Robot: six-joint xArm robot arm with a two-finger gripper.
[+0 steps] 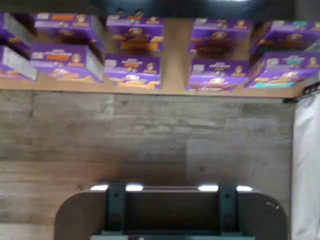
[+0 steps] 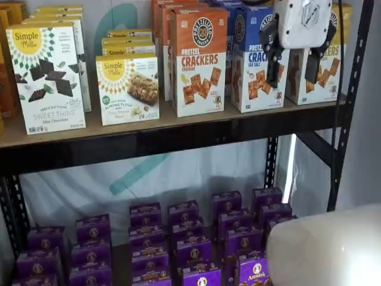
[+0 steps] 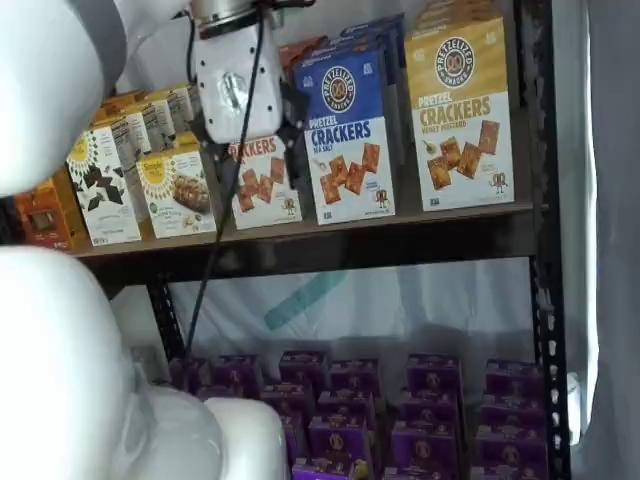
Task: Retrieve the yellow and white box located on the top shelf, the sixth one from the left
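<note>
While fingers [image 2: 295, 64] gape, yellow and white box [image 3: 460, 115] ends top shelf [image 3: 330, 243].

Purple cardboard boxes [image 2: 194, 250] arranged in rows on lower level; orange cracker carton [image 2: 199, 62] stood beside blue cracker carton [image 2: 257, 65].

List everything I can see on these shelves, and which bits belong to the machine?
yellow and white box: front one of a row, yellow top band, right end of the top shelf.
blue cracker carton: front one of a row, blue and white, left of it.
orange cracker carton: front one of a row, orange and white, left of the blue.
Simple Mills boxes: several, white with yellow sunburst, left part of the top shelf.
purple boxes: many, lower level.
hand: one, white body, black fingers, open, in front of the yellow and white box.
</note>
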